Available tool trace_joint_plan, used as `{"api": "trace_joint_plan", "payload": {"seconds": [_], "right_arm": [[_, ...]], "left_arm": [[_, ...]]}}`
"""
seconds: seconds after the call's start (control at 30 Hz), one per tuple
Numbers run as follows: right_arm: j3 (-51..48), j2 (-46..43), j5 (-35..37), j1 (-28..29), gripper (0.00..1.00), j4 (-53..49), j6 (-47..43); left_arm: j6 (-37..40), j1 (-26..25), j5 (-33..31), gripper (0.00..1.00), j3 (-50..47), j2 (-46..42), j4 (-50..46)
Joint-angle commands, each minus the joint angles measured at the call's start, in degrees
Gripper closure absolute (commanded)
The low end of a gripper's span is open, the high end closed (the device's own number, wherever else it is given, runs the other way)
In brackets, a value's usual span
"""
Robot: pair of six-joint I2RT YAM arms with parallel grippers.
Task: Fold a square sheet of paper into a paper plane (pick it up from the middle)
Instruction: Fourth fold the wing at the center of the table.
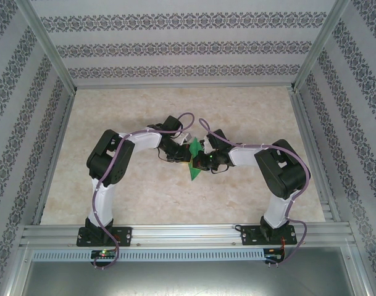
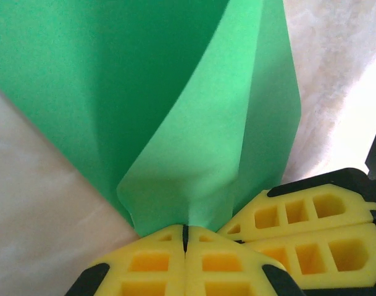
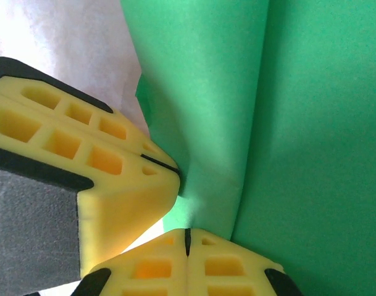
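Pinching the thin bright green sheet of creased paper between both claws over the middle of the pale marbled table, well clear of every edge. Clamping the left claw fully closed on the sheet's bottom edge, with yellow fingertips pressing flat together and the green paper rising from their seam in a curling fold. Gripping that same bottom edge with the right claw, likewise closed on the paper, just beside the left claw.

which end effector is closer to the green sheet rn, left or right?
Neither, it's a tie. The left end effector is shut on the green sheet from the left, and the right end effector is shut on it from the right, close beside it.
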Motion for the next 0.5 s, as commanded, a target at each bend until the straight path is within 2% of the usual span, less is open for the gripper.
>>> {"api": "trace_joint_plan", "payload": {"seconds": [0.0, 0.27, 0.47], "right_arm": [[-1.6, -0.2, 3.0, 0.9, 0.95, -4.4, -1.6], [-3.2, -3.6, 1.7, 0.9, 0.90, -1.3, 0.7], [-6.0, -6.4, -0.5, 1.0, 0.88, 4.6, 5.5]], "left_arm": [[2.5, -0.9, -4.3, 0.93, 0.3, 2.8, -2.4], [4.7, -0.8, -7.4, 0.92, 0.2, 5.2, -4.6], [5.7, -0.8, -8.6, 0.93, 0.0, 6.3, -5.7]]}}
